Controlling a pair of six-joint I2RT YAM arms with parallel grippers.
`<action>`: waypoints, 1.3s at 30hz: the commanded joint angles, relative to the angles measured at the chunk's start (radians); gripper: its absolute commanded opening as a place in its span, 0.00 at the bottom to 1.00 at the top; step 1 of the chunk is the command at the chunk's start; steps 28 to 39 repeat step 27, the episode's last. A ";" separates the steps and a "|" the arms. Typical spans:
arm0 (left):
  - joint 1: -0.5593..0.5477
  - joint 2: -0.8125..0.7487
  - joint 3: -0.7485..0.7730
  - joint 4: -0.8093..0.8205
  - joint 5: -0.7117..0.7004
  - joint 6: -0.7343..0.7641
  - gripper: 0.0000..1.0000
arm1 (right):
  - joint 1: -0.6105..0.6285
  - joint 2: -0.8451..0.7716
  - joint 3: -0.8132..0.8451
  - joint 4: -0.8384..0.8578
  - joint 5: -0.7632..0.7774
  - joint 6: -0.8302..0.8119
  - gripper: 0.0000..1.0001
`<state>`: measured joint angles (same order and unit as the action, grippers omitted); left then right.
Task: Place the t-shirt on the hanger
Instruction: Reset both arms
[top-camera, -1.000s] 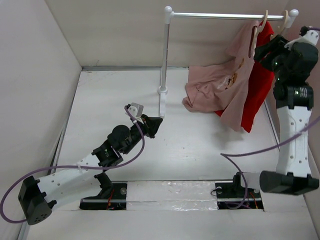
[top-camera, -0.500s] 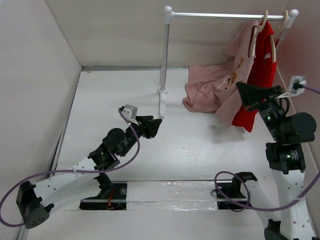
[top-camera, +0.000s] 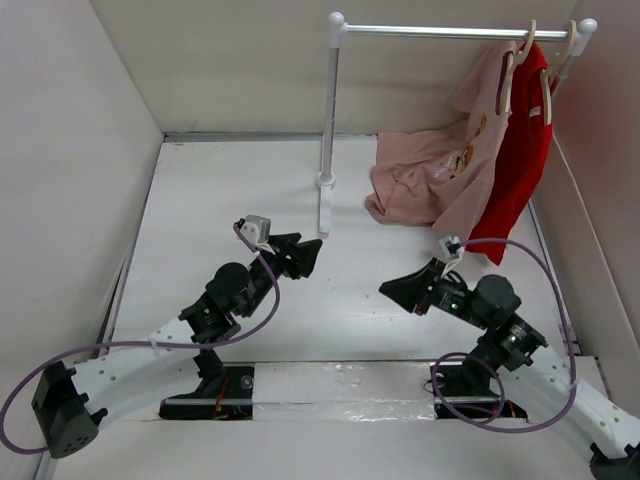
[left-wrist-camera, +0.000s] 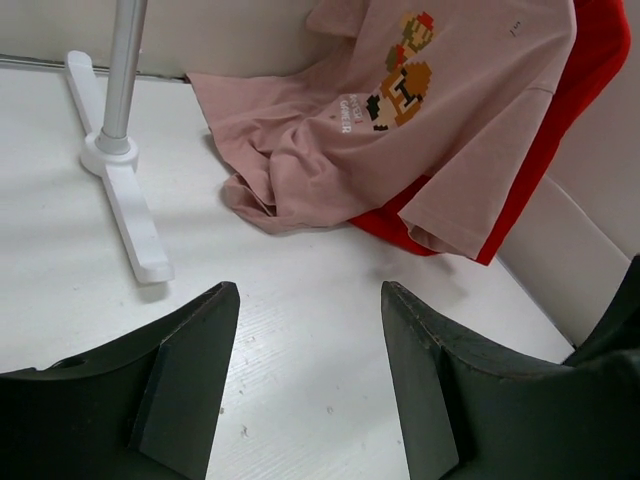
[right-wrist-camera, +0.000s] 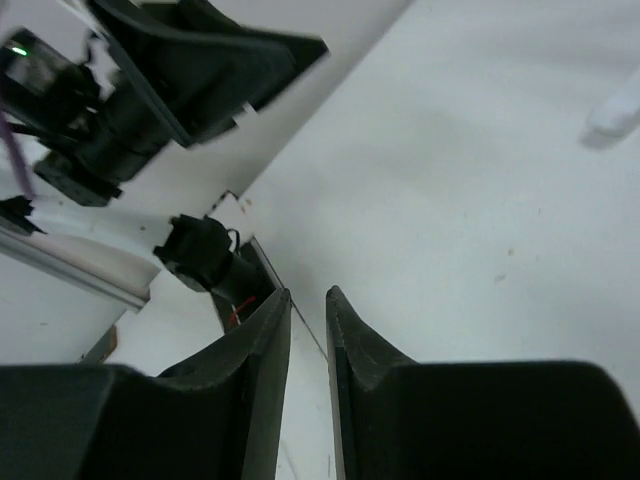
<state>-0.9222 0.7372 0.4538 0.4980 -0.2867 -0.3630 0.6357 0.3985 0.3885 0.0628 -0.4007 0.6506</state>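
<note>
Hanging on one rail (top-camera: 450, 32): two hangers (top-camera: 511, 62) (top-camera: 546, 95), pink t-shirt (top-camera: 430, 175), red shirt (top-camera: 520, 170).

Plain off-white walls (top-camera: 70, 150) enclose a white table (top-camera: 390, 255) on three sides, and a white garment rail (top-camera: 440, 32) stands near the rear wall.

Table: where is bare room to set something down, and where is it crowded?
Bare: the stretch from the left wall to the rack foot, and the patch between left gripper and right gripper. Crowded: far right, where t-shirt and red shirt drape.
</note>
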 joint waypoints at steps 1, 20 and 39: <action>-0.003 0.004 -0.004 0.065 -0.049 0.009 0.56 | 0.131 -0.006 -0.049 0.097 0.164 0.017 0.25; -0.003 -0.027 -0.052 -0.099 -0.003 -0.151 0.54 | 0.473 0.068 0.001 0.019 0.634 -0.155 0.13; -0.003 0.028 -0.023 -0.084 0.006 -0.148 0.55 | 0.473 0.037 0.007 -0.023 0.654 -0.152 0.32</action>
